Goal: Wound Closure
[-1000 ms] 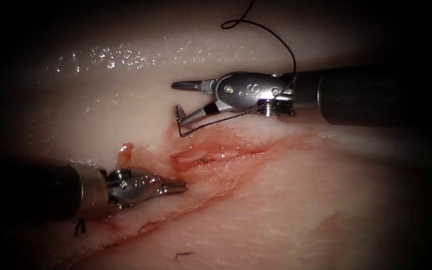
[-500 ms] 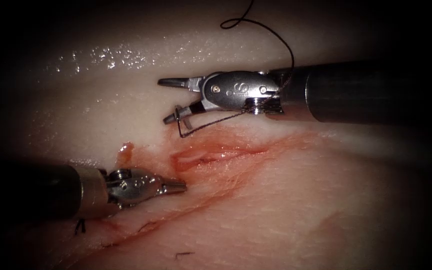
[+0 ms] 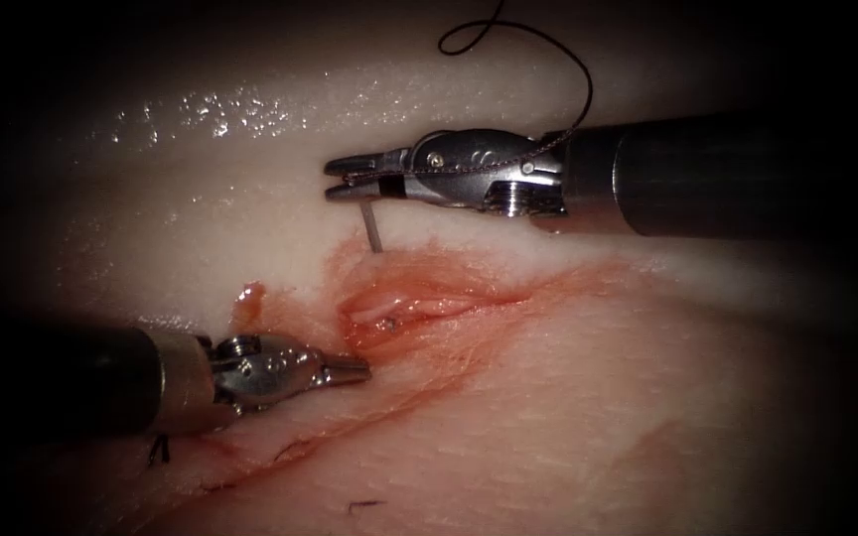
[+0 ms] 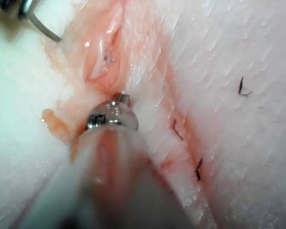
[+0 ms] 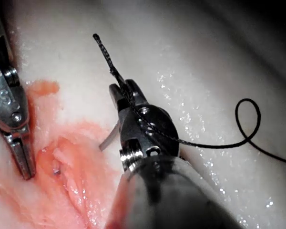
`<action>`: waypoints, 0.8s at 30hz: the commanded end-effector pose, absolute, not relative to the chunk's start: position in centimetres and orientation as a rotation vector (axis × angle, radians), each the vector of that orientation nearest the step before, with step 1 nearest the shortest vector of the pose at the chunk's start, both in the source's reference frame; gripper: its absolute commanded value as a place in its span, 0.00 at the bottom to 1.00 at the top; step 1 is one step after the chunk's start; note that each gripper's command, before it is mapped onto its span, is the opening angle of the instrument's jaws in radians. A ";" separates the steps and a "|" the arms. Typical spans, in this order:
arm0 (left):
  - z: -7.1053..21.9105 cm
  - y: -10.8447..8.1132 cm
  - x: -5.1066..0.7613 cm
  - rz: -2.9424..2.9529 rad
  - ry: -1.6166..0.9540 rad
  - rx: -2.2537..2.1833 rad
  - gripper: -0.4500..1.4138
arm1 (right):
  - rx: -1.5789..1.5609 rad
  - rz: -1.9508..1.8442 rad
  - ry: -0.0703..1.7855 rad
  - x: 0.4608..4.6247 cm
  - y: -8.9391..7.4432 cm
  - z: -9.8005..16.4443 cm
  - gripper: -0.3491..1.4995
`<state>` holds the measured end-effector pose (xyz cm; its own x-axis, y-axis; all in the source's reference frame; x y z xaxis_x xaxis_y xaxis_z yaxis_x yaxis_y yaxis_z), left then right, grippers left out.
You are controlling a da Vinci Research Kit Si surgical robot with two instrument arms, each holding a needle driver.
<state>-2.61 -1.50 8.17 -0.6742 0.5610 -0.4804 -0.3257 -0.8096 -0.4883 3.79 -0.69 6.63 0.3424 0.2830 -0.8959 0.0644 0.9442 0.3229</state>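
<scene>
My right tool (image 3: 335,179) hangs over the tissue (image 3: 568,397) just above the left end of the cut (image 3: 429,306), its jaws shut on the needle (image 3: 372,226) near its tail end. The needle runs down into the tissue at the cut's upper edge. A small glint of its tip (image 3: 386,321) shows inside the cut. The thread (image 3: 584,99) lies along the right tool and loops away behind it. My left tool (image 3: 361,372) rests shut, holding nothing, just below and left of the cut. The wrist views show the needle (image 4: 44,30) (image 5: 108,136) and the tip's glint (image 4: 108,59) (image 5: 56,169).
Red fluid (image 3: 469,337) stains the tissue around the cut. A tag of tissue (image 3: 248,298) stands up left of the cut. Short cut thread ends (image 3: 159,452) (image 3: 364,506) lie along an older stitched line (image 3: 280,452) near the front.
My right tool's jaws have closed on the needle's tail end after shifting left. The needle has turned deeper, the cut gapes wider and the tip now glints inside it. The left tool has not moved.
</scene>
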 end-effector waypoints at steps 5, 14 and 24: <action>8.2 -1.5 -2.67 2.443 -0.504 -0.871 0.00 | 0.445 0.381 1.207 3.87 -0.5 6.7 0.00; 8.2 -1.5 -2.67 2.444 -0.504 -0.871 0.00 | 0.718 0.688 1.141 3.88 -0.7 6.8 0.00; 8.2 -1.5 -2.67 2.444 -0.505 -0.872 0.00 | 0.980 0.896 1.075 3.95 -1.4 6.8 0.00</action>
